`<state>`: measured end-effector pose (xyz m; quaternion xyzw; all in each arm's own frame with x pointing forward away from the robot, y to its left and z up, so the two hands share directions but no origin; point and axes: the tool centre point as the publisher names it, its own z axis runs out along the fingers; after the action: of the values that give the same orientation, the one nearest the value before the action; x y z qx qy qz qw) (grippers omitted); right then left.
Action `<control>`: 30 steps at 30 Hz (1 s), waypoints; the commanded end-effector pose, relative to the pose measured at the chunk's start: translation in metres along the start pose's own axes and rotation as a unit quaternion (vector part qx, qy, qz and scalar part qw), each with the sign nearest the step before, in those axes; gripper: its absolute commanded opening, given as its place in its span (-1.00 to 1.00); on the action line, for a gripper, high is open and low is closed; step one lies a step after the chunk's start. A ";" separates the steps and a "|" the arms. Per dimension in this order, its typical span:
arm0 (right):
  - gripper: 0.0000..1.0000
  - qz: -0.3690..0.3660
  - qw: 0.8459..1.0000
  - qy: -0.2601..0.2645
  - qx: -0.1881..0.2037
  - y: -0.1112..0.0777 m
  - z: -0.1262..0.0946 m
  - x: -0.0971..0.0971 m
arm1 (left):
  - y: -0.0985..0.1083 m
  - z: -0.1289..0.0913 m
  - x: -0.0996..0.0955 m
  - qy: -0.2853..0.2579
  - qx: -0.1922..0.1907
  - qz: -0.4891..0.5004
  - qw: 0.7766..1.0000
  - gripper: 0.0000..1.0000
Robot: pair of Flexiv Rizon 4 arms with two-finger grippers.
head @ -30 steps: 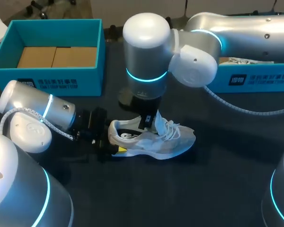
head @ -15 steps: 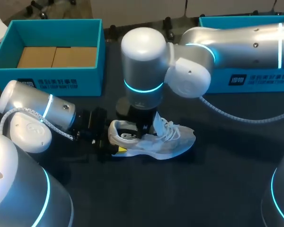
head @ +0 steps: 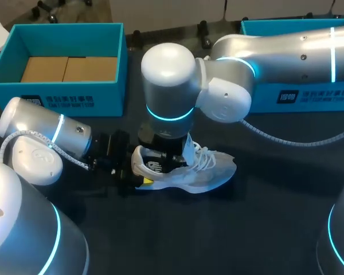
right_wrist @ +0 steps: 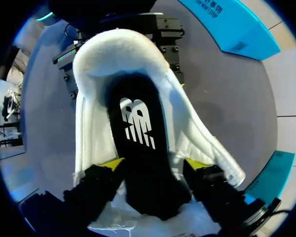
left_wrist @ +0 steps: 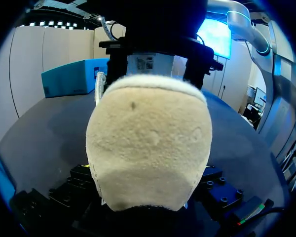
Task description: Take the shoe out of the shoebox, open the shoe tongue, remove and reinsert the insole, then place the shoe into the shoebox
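Observation:
The white shoe stands on its sole on the dark table, its tongue lifted. My left gripper is open around the heel, which fills the left wrist view and hides the yellow tips. My right gripper hangs in the shoe's opening, open. Its yellow-tipped fingers stand wide apart over the black insole with a white logo, which lies flat inside the white collar. From the head view the right gripper is mostly hidden under its wrist.
An open teal shoebox with brown card inside stands at the back left. A second teal box sits at the back right, partly behind my right arm. Bare dark table lies in front of the shoe.
My right gripper has opened from shut, and the right arm has shifted left and lower over the shoe's opening. The left arm and the shoe have stayed put.

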<state>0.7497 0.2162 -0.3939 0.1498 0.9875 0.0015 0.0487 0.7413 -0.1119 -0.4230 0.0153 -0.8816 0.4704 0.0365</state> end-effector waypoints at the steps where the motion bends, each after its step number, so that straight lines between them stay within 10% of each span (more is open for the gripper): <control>1: 0.93 -0.006 1.000 0.018 0.000 0.006 0.020 0.002 | 0.000 0.000 -0.001 0.000 -0.002 -0.001 1.000 -1.00; 6: 0.81 -0.013 0.999 0.036 0.003 0.010 0.031 0.009 | 0.000 0.000 -0.001 0.000 -0.002 -0.001 1.000 -1.00; 9: 0.00 -0.015 0.999 0.048 0.007 0.010 0.037 0.015 | 0.000 0.000 -0.001 0.000 -0.002 -0.001 1.000 -1.00; 19: -0.36 -0.010 0.997 0.075 0.019 0.002 0.051 0.037 | 0.000 0.000 -0.001 0.000 -0.002 -0.001 1.000 -1.00; 25: -0.98 -0.007 0.997 0.077 0.024 -0.003 0.051 0.042 | 0.000 0.000 -0.001 0.000 -0.002 -0.001 1.000 -1.00; 30: -1.00 0.011 0.998 0.068 0.014 -0.010 0.040 0.037 | 0.000 0.000 -0.001 0.000 -0.002 -0.001 1.000 -1.00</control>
<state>0.7259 0.2227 -0.4082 0.1561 0.9873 -0.0090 -0.0270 0.7407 -0.1118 -0.4235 0.0149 -0.8816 0.4704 0.0364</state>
